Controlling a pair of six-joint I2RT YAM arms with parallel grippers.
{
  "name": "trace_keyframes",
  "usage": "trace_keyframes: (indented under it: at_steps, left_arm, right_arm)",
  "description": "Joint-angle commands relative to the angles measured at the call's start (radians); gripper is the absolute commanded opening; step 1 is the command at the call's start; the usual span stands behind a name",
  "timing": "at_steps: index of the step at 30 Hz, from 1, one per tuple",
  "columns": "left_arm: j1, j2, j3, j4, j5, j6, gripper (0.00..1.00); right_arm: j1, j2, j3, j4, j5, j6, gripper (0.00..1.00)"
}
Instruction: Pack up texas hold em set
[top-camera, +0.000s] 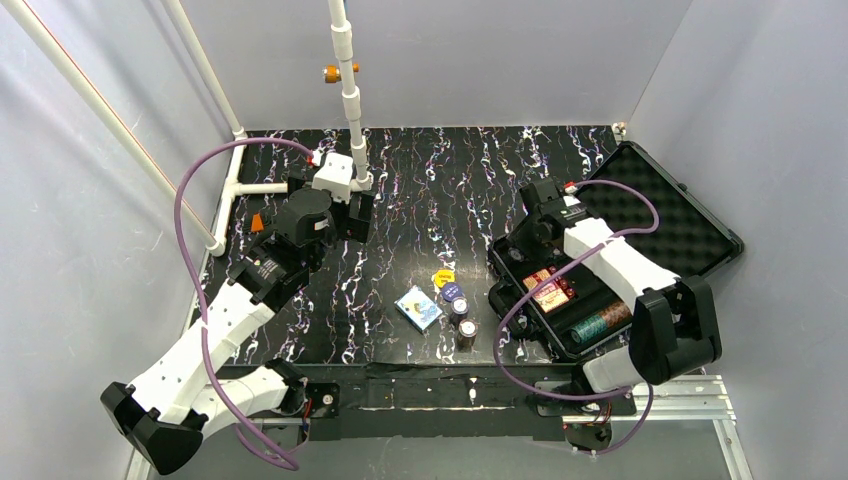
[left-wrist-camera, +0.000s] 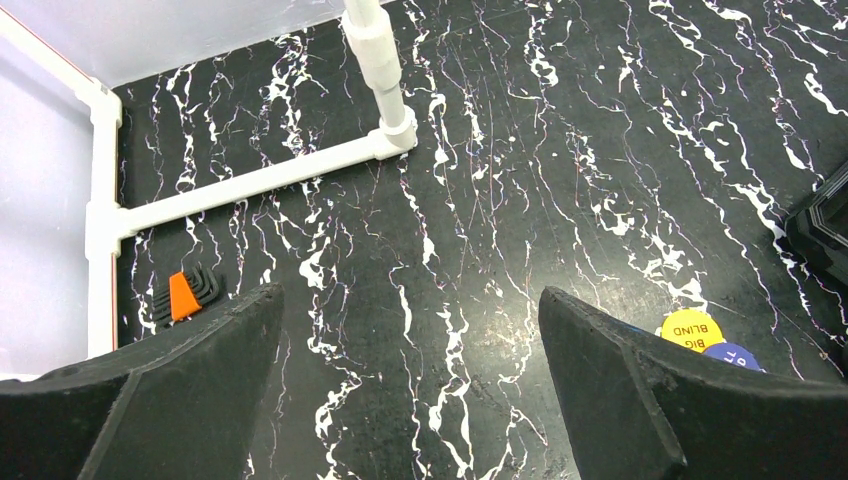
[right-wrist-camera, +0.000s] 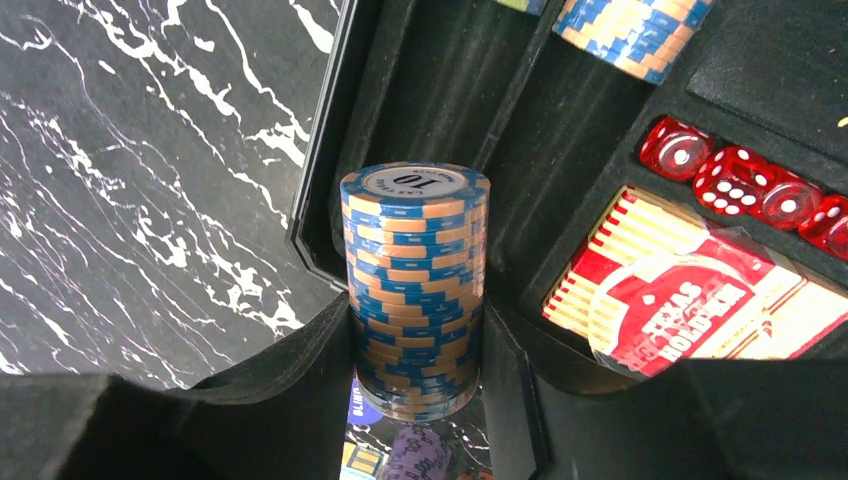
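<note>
the right gripper (right-wrist-camera: 415, 345) is clenched on an upright blue-and-tan chip stack (right-wrist-camera: 415, 290), one finger (right-wrist-camera: 290, 385) pressed to each side. the stack hangs at the left rim of the open black case (right-wrist-camera: 322, 170), level with an empty chip groove. under it, through the gap, a bit of table and other pieces show. inside the case a red deck (right-wrist-camera: 690, 300) marked "texas hold'em" lies flat, with red dice (right-wrist-camera: 740, 182) in a row just beyond it and another blue-and-tan stack (right-wrist-camera: 635, 30) on its side further in. from above, a green stack (top-camera: 600, 325) lies near the case's front end, and the foam lid (top-camera: 665, 215) is folded back to the right.

the left gripper (left-wrist-camera: 410, 300) is released, fingers spread wide over bare table (left-wrist-camera: 500, 180), holding nothing. still on the table between the arms: a blue deck (top-camera: 418, 308), a yellow button (left-wrist-camera: 690, 325) reading "big blind", a blue button (left-wrist-camera: 732, 355) touching it, and two short chip stacks (top-camera: 466, 320). hex keys (left-wrist-camera: 185, 295) lie far left by a white pipe (left-wrist-camera: 385, 70).
</note>
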Motion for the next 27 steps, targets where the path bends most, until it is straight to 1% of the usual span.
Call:
trace_keyframes:
  at_steps: [1,12,27]
  left_arm:
    - [0.002,-0.014,-0.006,0.000,-0.007,-0.007,0.98]
    - [0.002,-0.010,-0.007,0.003,-0.004,-0.007,0.98]
    - [0.003,0.000,-0.007,0.000,-0.001,-0.007,0.98]
  right_arm:
    - [-0.029,0.013,0.039,0.070,-0.010,0.041,0.01]
    - [-0.095,0.073,-0.005,0.182,-0.095,0.068,0.01]
    - [-0.133,0.102,-0.070,0.288,-0.137,0.115,0.01]
